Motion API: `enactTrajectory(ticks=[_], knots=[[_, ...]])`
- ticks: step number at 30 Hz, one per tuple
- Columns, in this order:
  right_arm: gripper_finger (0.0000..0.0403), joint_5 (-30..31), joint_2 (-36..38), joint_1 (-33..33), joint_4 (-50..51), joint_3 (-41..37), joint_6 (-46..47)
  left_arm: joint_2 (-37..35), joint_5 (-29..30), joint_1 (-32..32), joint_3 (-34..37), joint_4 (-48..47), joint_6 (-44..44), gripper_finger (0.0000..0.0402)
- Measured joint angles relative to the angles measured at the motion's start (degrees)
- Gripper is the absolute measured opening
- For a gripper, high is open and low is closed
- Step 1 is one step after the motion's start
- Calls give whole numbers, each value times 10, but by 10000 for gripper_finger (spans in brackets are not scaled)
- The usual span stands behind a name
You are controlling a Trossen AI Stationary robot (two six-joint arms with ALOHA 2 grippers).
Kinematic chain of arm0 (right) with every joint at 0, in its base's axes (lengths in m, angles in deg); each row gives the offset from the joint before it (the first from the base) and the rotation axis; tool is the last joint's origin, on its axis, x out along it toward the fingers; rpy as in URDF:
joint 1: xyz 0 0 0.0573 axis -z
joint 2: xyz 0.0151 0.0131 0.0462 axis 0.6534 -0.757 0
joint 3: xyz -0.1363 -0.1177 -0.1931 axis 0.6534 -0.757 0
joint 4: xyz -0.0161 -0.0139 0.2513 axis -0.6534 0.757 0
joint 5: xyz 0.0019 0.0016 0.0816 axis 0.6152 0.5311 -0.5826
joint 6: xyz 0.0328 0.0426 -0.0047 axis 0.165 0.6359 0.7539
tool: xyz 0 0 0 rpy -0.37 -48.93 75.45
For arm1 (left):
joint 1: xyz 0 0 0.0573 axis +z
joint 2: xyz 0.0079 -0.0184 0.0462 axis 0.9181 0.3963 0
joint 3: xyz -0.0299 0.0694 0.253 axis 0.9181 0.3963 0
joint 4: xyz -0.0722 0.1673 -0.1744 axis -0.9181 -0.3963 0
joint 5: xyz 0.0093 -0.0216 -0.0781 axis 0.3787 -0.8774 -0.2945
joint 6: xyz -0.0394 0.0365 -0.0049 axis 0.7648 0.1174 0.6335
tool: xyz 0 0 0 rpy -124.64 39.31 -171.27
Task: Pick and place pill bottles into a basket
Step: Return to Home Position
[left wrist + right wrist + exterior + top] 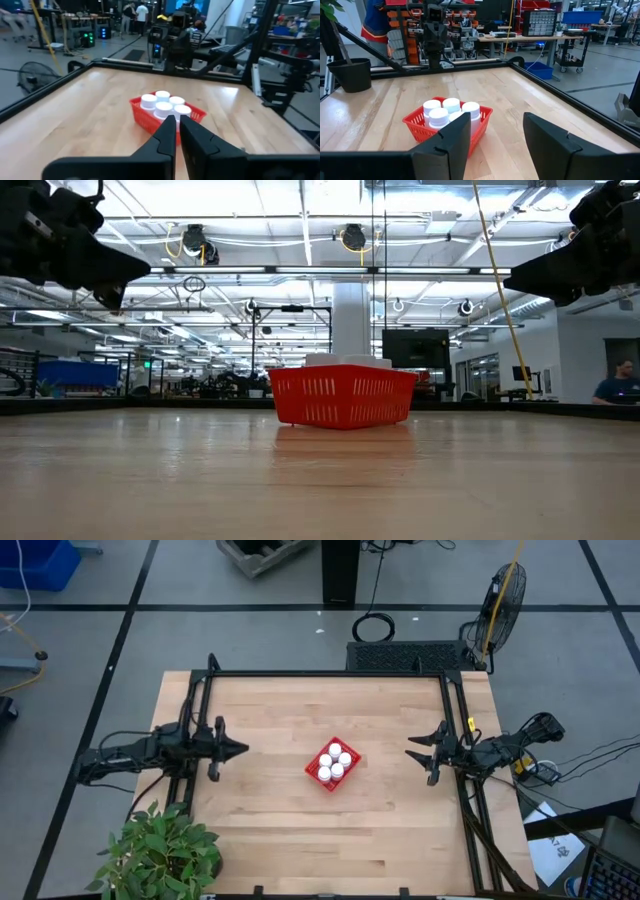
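High view: a plant (160,850) sits on the table's (280,840) near-left corner. Halfway up the left edge we note the left gripper (240,750), raised above the wood and pointing inward. In the left wrist view its fingers lie together with only a sliver between them and nothing held. At the right edge, level with it, the right gripper (415,753) also points inward. The right wrist view shows its fingers spread and empty.

Between the two, well apart from both, the basket (311,769) stands near the table's centre, turned corner-on to the edges. We count five bottles (335,762) upright inside, packed touching, with the caps above the rim. Beyond the far-right corner stands a fan (503,595).
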Motion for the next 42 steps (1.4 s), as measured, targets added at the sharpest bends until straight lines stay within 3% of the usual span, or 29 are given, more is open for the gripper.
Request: enactTrajectory(ticks=[6, 16, 20, 32, 37, 42], knots=[[175, 0, 0, 0, 0, 0, 0, 0, 29, 0, 0, -32, -15, 27], [176, 0, 0, 0, 0, 0, 0, 4, 23, 0, 2, -37, -3, 5], [178, 0, 0, 0, 0, 0, 0, 4, 24, 0, 2, -37, -41, 24], [177, 0, 0, 0, 0, 0, 0, 4, 26, 0, 3, -14, -35, 71], [175, 92, 0, 1, -18, 0, -28, 3, 21, 0, 3, 15, -25, 73], [172, 103, 0, 0, -22, 0, 23, 3, -23, 0, 3, -1, -39, 68]])
